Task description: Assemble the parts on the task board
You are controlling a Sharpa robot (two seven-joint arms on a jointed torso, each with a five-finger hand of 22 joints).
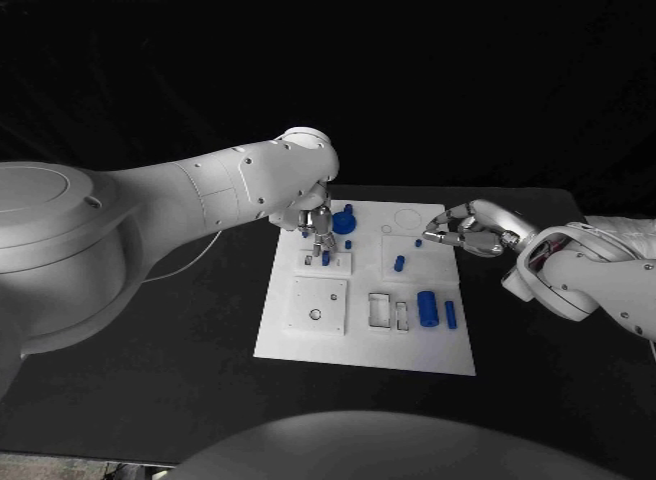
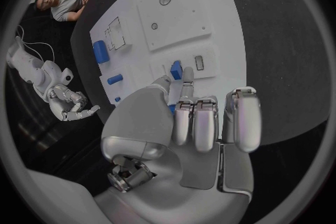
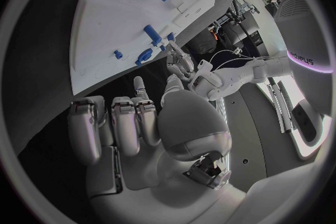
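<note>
Roughly midway is my reading of the job. On the task board (image 1: 369,345), the white plate at the centre of the head view, several blue parts already stand or lie in places: a round-topped part (image 1: 343,221) near the board's upper left, a small peg (image 1: 399,264) just right of centre, and a large cylinder (image 1: 429,310) with a slim pin (image 1: 451,315) beside it at the lower right. The square plate with a hole (image 1: 318,303) at the lower left and the slotted block (image 1: 387,309) beside it look unfilled, so some pieces seem left to seat. The left hand (image 1: 315,226) hovers over the upper left of the board, fingers pointing down at a small socket block (image 1: 327,261) where short blue pieces stand; in the left wrist view a blue part (image 2: 176,70) shows just past its fingertips (image 2: 186,89), but whether it is pinched or merely touched I cannot tell. The right hand (image 1: 465,232) sits at the board's upper right edge with its fingers curled in; in the right wrist view they are folded toward the palm and nothing is visibly held.
</note>
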